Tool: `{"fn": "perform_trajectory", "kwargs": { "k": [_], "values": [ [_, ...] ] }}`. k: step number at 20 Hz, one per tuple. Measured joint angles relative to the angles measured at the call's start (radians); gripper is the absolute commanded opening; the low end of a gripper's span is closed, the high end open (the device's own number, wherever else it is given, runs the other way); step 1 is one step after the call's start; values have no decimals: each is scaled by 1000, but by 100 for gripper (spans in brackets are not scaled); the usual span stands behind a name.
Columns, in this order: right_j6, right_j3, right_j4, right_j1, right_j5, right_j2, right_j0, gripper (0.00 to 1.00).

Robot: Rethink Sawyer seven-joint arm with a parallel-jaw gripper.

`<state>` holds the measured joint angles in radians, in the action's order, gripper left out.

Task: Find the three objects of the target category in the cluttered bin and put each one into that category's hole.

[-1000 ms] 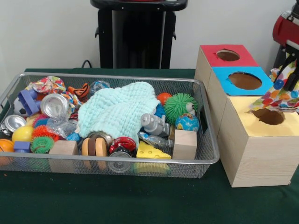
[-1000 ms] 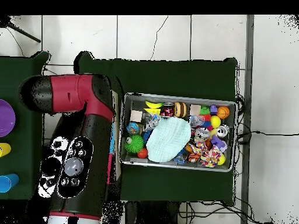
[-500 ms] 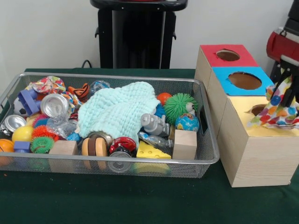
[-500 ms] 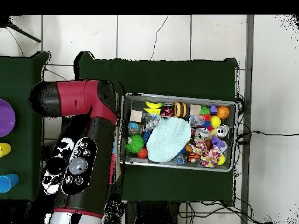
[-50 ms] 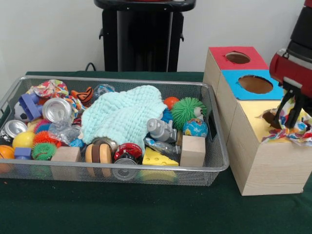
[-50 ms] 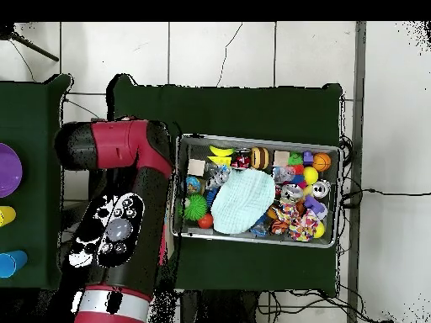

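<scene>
Cloth (image 5: 298,130), multicoloured polka dots, crumpled on yellow box top (image 5: 253,117), under gripper (image 5: 287,114)

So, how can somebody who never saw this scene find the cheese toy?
Look in the wire bin on the green table. Along its near wall, toward the boxes, the cheese lies just left of a plain wood block. It is the only yellow wedge with holes.

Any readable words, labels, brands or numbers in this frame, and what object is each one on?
None can be read.
The cans at the bin's left end show bare metal ends only, with no print legible.
The globe ball has map-like colouring, but any lettering is too small to read.
The red, blue and yellow box tops carry no text.
</scene>
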<state>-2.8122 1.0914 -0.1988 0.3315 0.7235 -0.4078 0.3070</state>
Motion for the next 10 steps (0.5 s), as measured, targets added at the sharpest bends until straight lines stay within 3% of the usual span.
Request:
{"fn": "perform_trajectory", "kwargs": {
  "k": [10],
  "values": [
    [0, 13, -9, -11, -41, 37, -33, 0]
  ]
}}
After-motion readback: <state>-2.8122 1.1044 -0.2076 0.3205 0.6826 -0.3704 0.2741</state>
